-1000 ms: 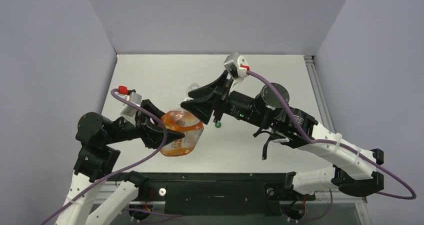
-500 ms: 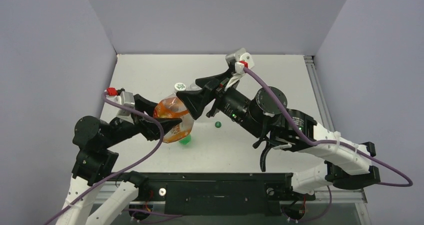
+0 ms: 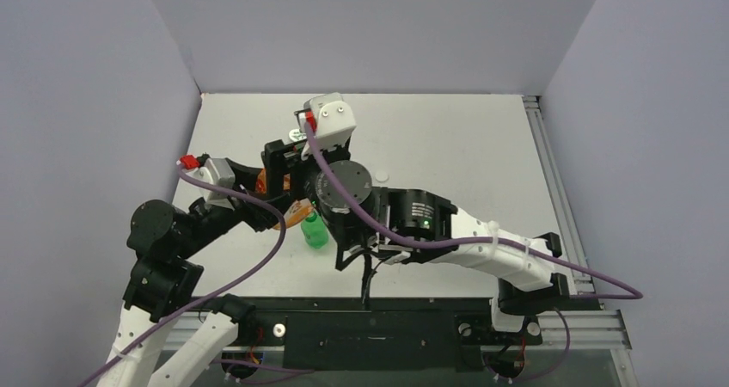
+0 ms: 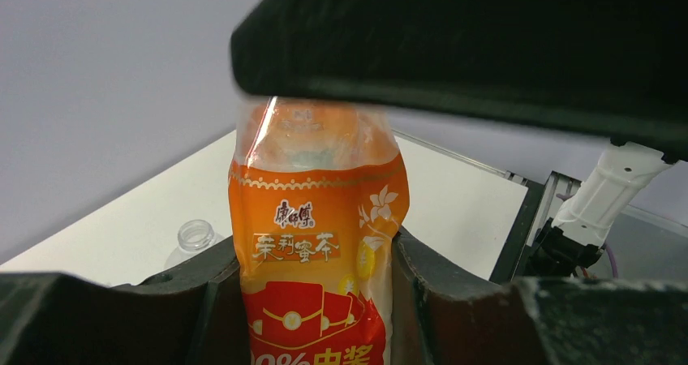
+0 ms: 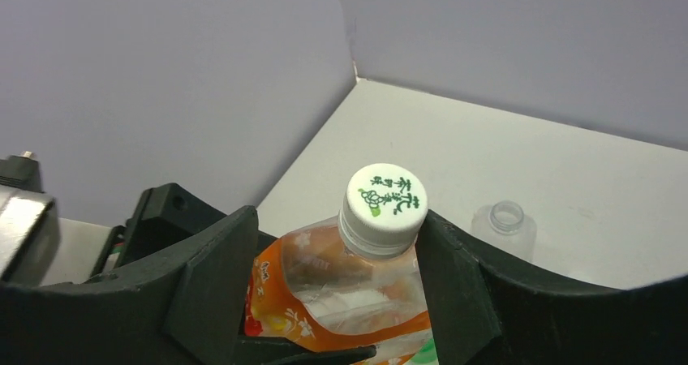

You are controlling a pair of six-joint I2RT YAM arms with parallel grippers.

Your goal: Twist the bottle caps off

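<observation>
My left gripper (image 4: 316, 304) is shut on the body of the squat orange bottle (image 4: 312, 243) and holds it upright above the table's left part (image 3: 297, 211). The bottle's white cap (image 5: 384, 207), printed in green, sits on its neck. My right gripper (image 5: 341, 243) reaches in level from the right, open, with the cap between its fingers; the right finger (image 5: 454, 276) touches the cap's side and the left finger stands apart. The green bottle (image 3: 315, 230) stands just right of the orange one. The clear bottle (image 5: 505, 227) stands capless behind.
A small white cap (image 3: 381, 178) lies on the table (image 3: 447, 138) right of the arms' wrists. The purple left wall (image 3: 94, 103) is close to the left arm. The right arm's forearm (image 3: 464, 232) stretches across the near middle of the table.
My right arm swung left over the orange bottle and its jaws opened round the cap. My left gripper turned the bottle upright and drew it a little left, uncovering the green bottle.
</observation>
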